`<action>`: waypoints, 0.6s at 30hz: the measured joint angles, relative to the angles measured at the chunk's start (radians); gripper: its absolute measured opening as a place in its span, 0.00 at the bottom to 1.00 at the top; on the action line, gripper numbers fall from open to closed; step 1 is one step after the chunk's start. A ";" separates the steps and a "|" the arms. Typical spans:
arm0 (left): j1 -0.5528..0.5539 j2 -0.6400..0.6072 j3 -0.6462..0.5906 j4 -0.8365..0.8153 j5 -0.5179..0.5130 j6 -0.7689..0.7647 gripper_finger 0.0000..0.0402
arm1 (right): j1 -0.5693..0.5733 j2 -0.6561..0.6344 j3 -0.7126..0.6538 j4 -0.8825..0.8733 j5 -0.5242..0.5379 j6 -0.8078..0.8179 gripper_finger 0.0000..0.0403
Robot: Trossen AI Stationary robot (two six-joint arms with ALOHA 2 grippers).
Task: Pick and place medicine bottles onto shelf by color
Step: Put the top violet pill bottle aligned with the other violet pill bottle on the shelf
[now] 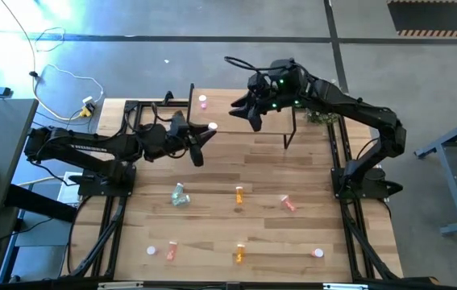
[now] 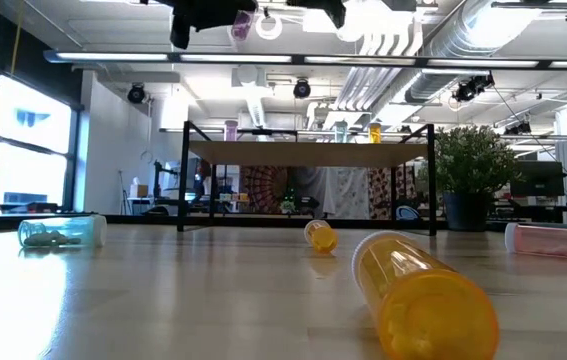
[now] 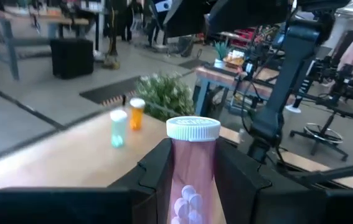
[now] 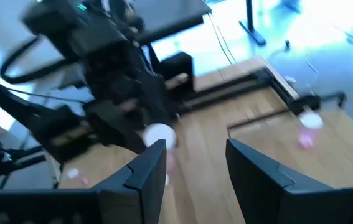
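We hold a pink bottle (image 3: pixel 192 168) clamped between the fingers of the left gripper (image 3: pixel 192 186), its white cap up, lifted above the desk (image 1: pixel 309 173) near the shelf (image 2: pixel 308 151). The right gripper (image 4: pixel 192 165) hangs over the shelf with its fingers apart and nothing between them.

The main risk, as we judge it, is the two arms meeting: both crowd the same end of the shelf, and a reach toward it could brush the right arm. The bottle could also tip when we let go if its base lands tilted or too close to the shelf's edge, and a nudge might topple the bottles already standing there, an orange one (image 3: pixel 137 114) and a pale green one (image 3: pixel 118 128) among them. Setting it beside the wrong colour would spoil the sort; another pink bottle (image 1: pixel 203 101) stands at the shelf's left end.

The desk is pale wood planks, with several bottles lying scattered on it, an orange bottle (image 2: pixel 421 298) nearest the low camera. Beyond is an open workshop with ceiling pipes, windows, a potted plant (image 2: pixel 471 180) and a patterned hanging.
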 joint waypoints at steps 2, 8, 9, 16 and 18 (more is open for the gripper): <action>0.009 0.000 0.000 0.012 -0.004 0.068 0.23 | 0.000 0.000 0.000 0.036 -0.028 0.000 0.39; 0.024 0.010 0.000 0.018 -0.049 0.205 0.23 | -0.009 0.000 0.000 0.126 -0.048 0.052 0.45; 0.024 0.010 0.000 0.018 -0.056 0.217 0.23 | -0.010 0.000 0.000 0.140 -0.048 0.072 0.46; 0.024 0.010 0.000 0.014 -0.123 0.280 0.23 | -0.041 0.000 0.000 0.252 -0.084 0.250 0.51; 0.024 0.010 0.000 0.002 -0.129 0.294 0.23 | -0.048 0.000 0.000 0.255 -0.087 0.269 0.51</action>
